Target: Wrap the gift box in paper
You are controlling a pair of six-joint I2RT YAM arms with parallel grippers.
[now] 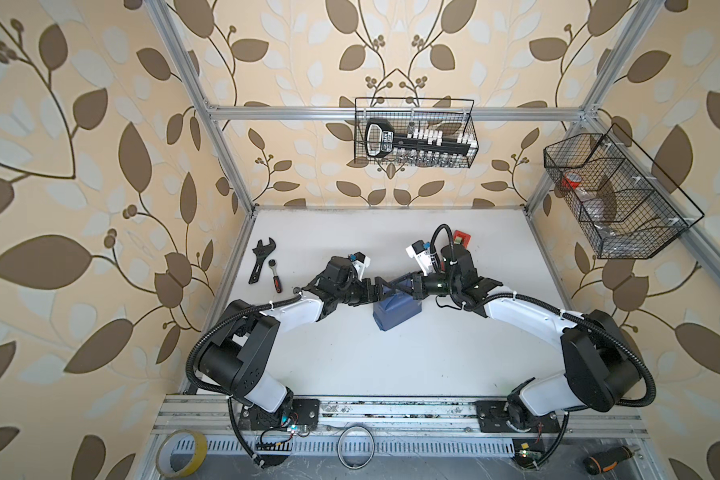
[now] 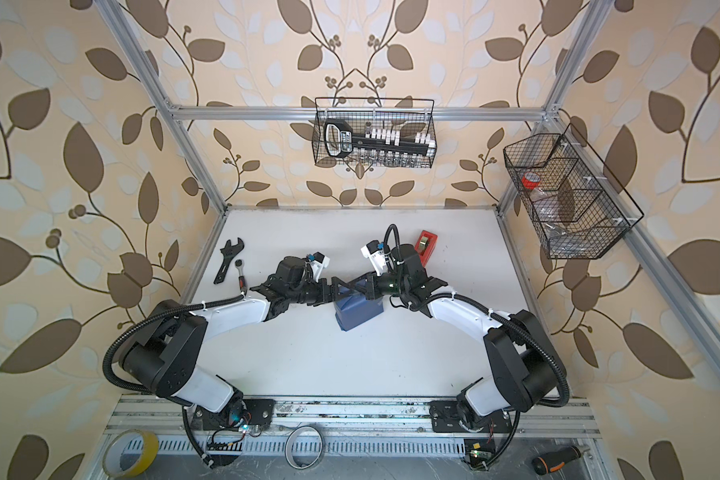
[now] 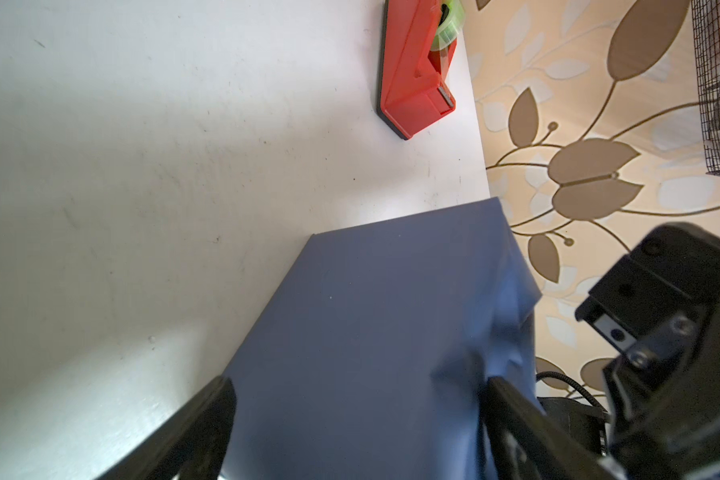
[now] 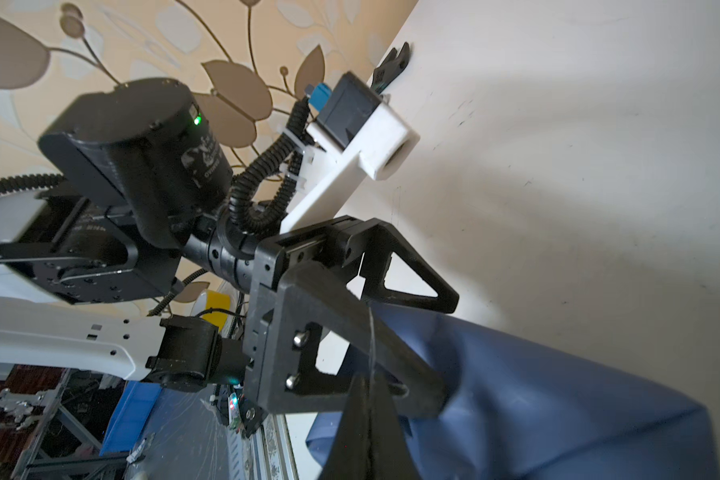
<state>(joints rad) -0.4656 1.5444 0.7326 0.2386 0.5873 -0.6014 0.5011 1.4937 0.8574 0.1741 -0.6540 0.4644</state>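
The slate-blue paper [image 1: 396,311] [image 2: 358,311] is folded round the gift box, so the box itself is hidden; the parcel sits mid-table. My left gripper [image 1: 398,286] [image 3: 360,384] has its jaws wide and straddles the parcel. One finger lies along each side, and the near finger [image 4: 391,353] dents the paper [image 4: 558,395]. My right gripper [image 1: 413,289] [image 4: 366,378] is shut just above the parcel's loose, crumpled end, facing the left gripper. A thin clear strip [image 4: 369,332] rises from between its tips.
A red tape dispenser [image 1: 461,240] [image 3: 416,70] stands behind the right arm near the table's far edge. A wrench [image 1: 262,259] and ratchet [image 1: 275,276] lie at far left. Wire baskets [image 1: 416,133] hang on the frame. A yellow tape roll [image 1: 181,453] sits in front.
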